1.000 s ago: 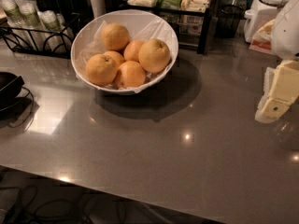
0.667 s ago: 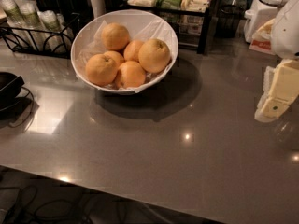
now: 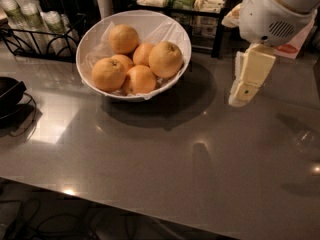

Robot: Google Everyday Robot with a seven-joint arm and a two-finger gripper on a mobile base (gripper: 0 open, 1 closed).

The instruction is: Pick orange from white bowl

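Note:
The white bowl, lined with crinkled paper, stands on the grey table at the back left and holds several oranges. The orange, the largest and palest, with a small dark stem dot, lies at the bowl's right side on top of the others. Smaller oranges lie at the back, the front left and the front. My gripper hangs from the white arm to the right of the bowl, above the table, apart from the bowl and holding nothing.
A black wire rack with cups stands at the back left. A black object with a cable lies at the left edge. A shelf of packets stands behind the bowl. The table's front edge runs below.
My arm and gripper have moved left, closer to the bowl's right side. The bowl and oranges have not moved.

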